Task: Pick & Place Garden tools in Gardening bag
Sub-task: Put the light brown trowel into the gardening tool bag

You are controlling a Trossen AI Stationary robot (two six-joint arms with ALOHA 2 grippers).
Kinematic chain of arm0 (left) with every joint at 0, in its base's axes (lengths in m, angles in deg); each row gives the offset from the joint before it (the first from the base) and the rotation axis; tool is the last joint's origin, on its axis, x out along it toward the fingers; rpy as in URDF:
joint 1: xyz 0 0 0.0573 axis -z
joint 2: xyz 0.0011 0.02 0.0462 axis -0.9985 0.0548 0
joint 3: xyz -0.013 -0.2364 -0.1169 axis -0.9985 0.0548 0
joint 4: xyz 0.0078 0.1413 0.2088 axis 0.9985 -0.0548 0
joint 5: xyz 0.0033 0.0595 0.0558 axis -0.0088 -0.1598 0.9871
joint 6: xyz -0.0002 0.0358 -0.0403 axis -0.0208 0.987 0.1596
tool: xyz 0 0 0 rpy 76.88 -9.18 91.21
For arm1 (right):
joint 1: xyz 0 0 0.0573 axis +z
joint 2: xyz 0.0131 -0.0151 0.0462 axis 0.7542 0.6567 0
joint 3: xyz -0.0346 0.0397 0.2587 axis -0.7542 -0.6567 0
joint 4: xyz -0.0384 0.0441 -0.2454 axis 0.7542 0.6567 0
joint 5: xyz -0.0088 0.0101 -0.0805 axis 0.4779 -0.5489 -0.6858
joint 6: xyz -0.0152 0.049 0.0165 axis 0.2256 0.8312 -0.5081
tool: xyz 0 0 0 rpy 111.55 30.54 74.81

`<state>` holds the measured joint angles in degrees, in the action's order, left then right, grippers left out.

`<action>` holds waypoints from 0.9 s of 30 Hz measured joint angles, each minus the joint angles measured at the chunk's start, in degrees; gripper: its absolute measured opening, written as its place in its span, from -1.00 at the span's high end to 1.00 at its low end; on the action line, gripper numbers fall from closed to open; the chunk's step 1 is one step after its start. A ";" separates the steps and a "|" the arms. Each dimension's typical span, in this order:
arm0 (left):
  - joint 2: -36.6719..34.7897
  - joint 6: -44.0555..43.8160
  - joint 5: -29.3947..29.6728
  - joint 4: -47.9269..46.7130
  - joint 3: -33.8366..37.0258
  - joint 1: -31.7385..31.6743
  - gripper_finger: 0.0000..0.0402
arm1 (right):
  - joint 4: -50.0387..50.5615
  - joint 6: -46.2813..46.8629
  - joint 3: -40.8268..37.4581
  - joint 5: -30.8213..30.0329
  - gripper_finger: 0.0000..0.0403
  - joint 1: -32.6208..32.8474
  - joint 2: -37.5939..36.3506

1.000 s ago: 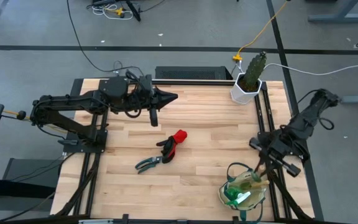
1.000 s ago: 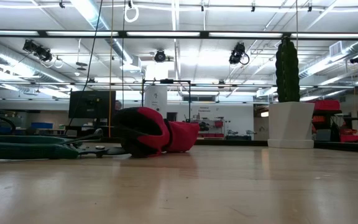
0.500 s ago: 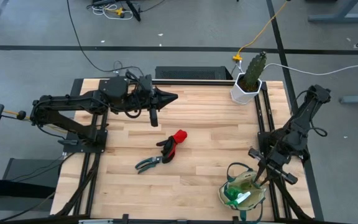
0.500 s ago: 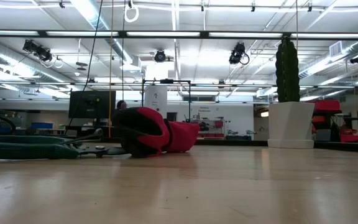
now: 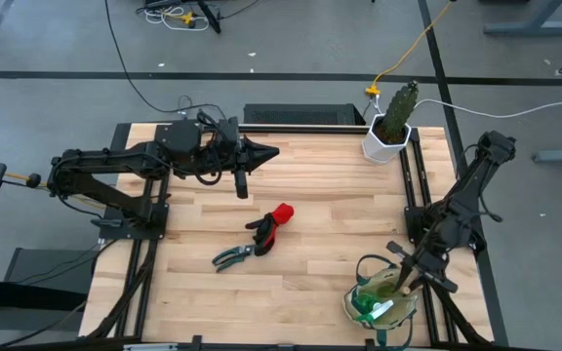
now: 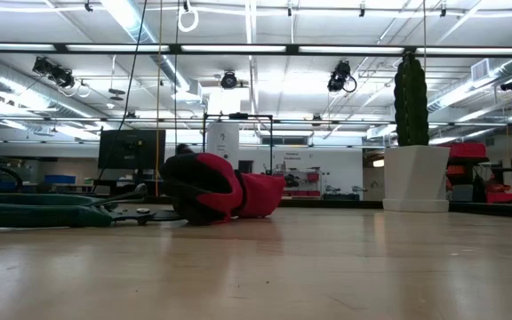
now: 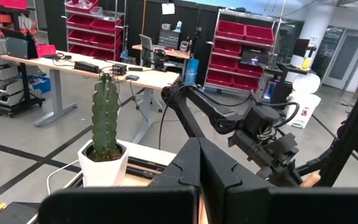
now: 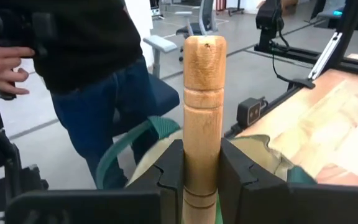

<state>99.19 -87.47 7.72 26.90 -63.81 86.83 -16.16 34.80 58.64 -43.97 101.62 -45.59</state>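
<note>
The beige gardening bag (image 5: 379, 300) with green trim stands at the near right corner, with a green-and-white spray bottle (image 5: 372, 308) inside. My right gripper (image 5: 408, 273) is over the bag's rim, shut on the trowel's wooden handle (image 8: 204, 93); the blade is hidden. The red-and-black gloves (image 5: 273, 224) and the dark-handled pruners (image 5: 232, 256) lie mid-table; the low view also shows the gloves (image 6: 216, 187) and the pruners (image 6: 43, 213). My left gripper (image 5: 264, 151) is shut and empty at the far left, above the table. My right gripper pinches the trowel's wooden handle (image 8: 202, 158) between its two fingers, partway along it. The handle's free end (image 8: 205, 46) sticks up above the fingers, crosswise to them. The trowel is off the table, over the bag (image 8: 148, 143).
A green cactus (image 5: 399, 105) in a white pot (image 5: 382, 144) stands at the far right corner. A person in a dark top and blue trousers (image 8: 98, 93) stands beyond the table's near right side. Bare wood lies between the gloves and the bag.
My right gripper has gone toward the table's near edge and a little left, to the bag, and has tipped down over its rim, carrying the trowel. The gloves, the pruners and my left arm have kept still.
</note>
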 joint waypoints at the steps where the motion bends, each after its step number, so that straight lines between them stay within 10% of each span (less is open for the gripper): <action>1: 0.01 0.00 0.00 0.00 0.00 0.01 0.99 | -0.02 0.04 -0.34 0.02 0.73 0.00 0.00; 27: 0.02 0.04 1.33 -0.01 -0.02 0.00 0.99 | -0.01 1.62 -1.27 -3.02 0.46 -0.02 0.36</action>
<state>99.21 -87.42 9.05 26.89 -63.83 86.83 -16.17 36.42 57.37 -46.98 101.60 -45.23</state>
